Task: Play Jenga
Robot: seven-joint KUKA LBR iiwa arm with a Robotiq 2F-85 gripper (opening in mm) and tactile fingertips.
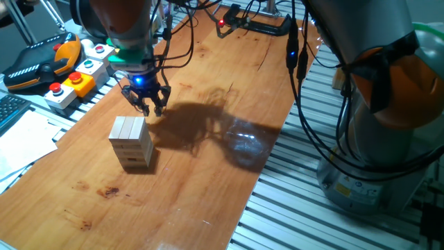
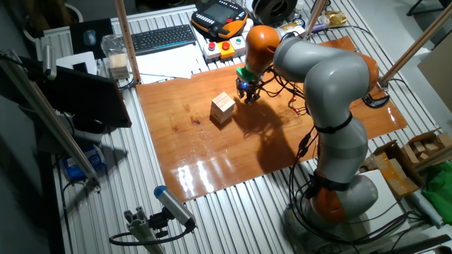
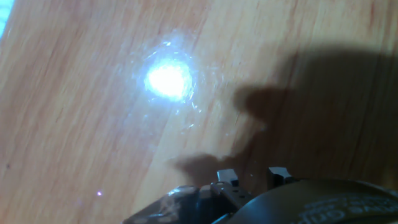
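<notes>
one jenga tower (image 1: 131, 142) on one table (image 1: 208, 160), jaws (image 1: 147, 105) beside it, slightly parted, empty

From my seat the Jenga tower (image 1: 131, 142) stands on the wooden board (image 1: 208, 180), left of its middle. My gripper (image 1: 146, 102) hangs just beyond it, apart from it. The button boxes (image 1: 76, 76) lie farther left, off the board's edge.
</notes>
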